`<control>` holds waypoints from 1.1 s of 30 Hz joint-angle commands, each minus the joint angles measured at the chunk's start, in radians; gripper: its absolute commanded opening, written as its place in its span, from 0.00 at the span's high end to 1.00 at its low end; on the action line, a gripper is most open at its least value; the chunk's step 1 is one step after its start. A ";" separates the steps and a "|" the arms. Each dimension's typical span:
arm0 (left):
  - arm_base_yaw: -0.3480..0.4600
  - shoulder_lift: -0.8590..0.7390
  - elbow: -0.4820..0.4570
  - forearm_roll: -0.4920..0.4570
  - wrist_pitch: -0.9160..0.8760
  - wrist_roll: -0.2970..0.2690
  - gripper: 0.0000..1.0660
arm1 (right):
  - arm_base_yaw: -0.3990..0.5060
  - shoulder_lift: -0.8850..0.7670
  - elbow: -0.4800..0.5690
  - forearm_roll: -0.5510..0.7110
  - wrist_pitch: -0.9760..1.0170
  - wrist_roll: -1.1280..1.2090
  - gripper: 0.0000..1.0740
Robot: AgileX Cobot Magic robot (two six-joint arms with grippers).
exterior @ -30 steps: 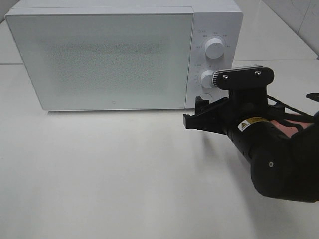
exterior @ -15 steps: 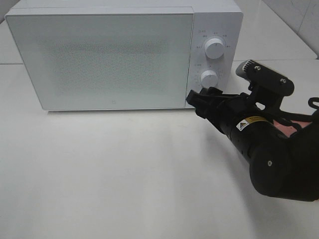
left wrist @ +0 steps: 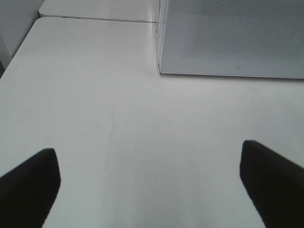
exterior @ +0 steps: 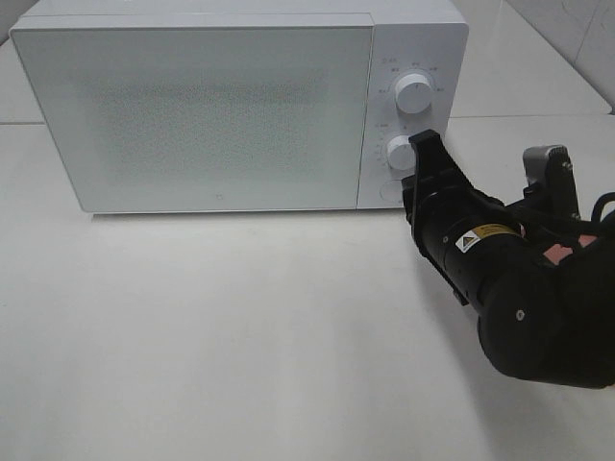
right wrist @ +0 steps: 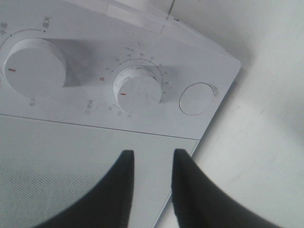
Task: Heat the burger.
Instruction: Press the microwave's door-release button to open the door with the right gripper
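Left gripper [left wrist: 148, 159]: fingers wide apart, empty, over the desk [left wrist: 118, 118] towards its left edge. Only its own wrist view shows it.

Microwave [exterior: 192, 106]: at the far edge, door closed.

Right gripper [exterior: 423, 154]: fingers narrowly parted, empty, beside the lower dial [right wrist: 138, 90].

Burger: in no view.

Step judged to be opening the door. The next move calls for a square press on the round button [right wrist: 198, 99], which is plain only in the right wrist view.

The right arm [exterior: 548, 327]: bulky rounded matte-black shell, one small pale screw [exterior: 519, 313] in its side, yellow & white warning label [exterior: 478, 238] nr the wrist. Grey metal bracket [exterior: 548, 161] w/ screw heads; thin black cables [exterior: 603, 204] by it. On the right gripper [right wrist: 152, 153], fingers [right wrist: 116, 190] black, smooth, tapered; left gripper [left wrist: 147, 147] fingers [left wrist: 28, 185] black w/ blunt ends.
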 commanded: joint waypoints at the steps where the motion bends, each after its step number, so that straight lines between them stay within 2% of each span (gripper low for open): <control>1: 0.003 -0.022 0.002 -0.009 0.003 -0.002 0.09 | 0.003 -0.003 -0.008 0.000 0.015 0.103 0.89; 2: 0.003 -0.022 0.002 -0.009 0.003 -0.002 0.09 | 0.003 -0.003 -0.008 0.000 0.015 0.103 0.89; 4: 0.003 -0.022 0.002 -0.009 0.003 -0.002 0.09 | 0.003 -0.003 -0.008 0.012 0.030 0.160 0.98; 6: 0.003 -0.022 0.002 -0.009 0.003 -0.002 0.09 | 0.003 -0.003 -0.008 0.024 0.047 0.173 1.00; 13: 0.003 -0.022 0.002 -0.009 0.003 -0.002 0.09 | -0.002 0.021 -0.018 0.045 0.059 0.179 1.00; 19: 0.003 -0.022 0.002 -0.009 0.003 -0.002 0.09 | -0.024 0.111 -0.080 0.012 0.062 0.233 1.00; 33: 0.003 -0.022 0.002 -0.009 0.003 -0.002 0.09 | -0.111 0.206 -0.210 -0.021 0.094 0.233 1.00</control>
